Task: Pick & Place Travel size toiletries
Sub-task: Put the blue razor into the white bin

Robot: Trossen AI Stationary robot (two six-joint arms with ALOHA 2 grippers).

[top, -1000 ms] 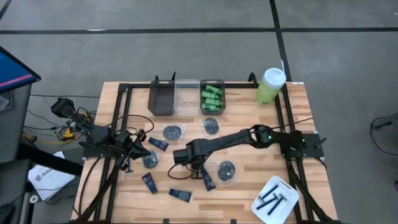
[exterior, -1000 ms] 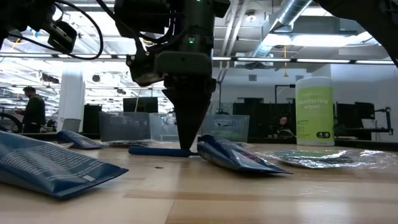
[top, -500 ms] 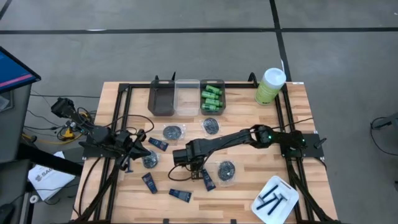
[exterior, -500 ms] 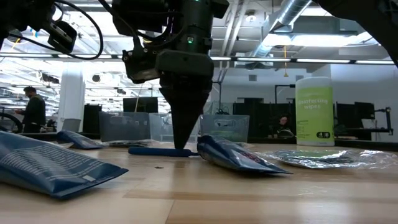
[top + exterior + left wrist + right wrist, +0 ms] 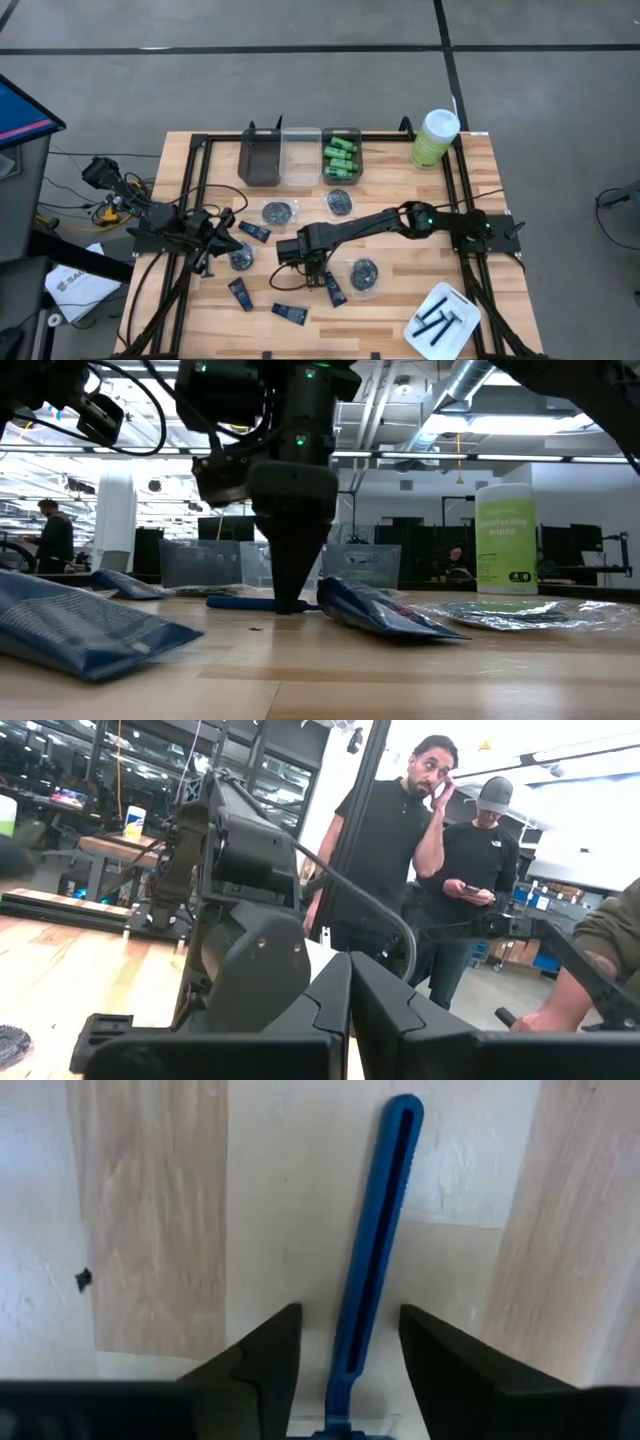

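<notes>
My right gripper point(image 5: 311, 270) points straight down at the middle of the table, open. Its two fingers stand on either side of a thin blue razor's handle point(image 5: 372, 1260) without touching it. The razor point(image 5: 235, 602) lies flat on the wood, beside a dark navy squeeze tube point(image 5: 375, 610). More navy tubes point(image 5: 240, 293) and round grey crinkly packets point(image 5: 363, 275) lie scattered on the table. Green mini bottles point(image 5: 341, 158) fill one far bin. My left gripper point(image 5: 350, 995) waits shut near the table's left edge.
Three bins stand in a row at the far edge: a dark one point(image 5: 262, 158), a clear one point(image 5: 301, 155) and the one with the bottles. A tall green canister point(image 5: 434, 138) stands far right. A white tray point(image 5: 441, 320) with razors sits near right. People stand beyond the table.
My right gripper has crept a little toward the table's left and slightly down over the razor, staying open. The razor and the other items have stayed where they were.
</notes>
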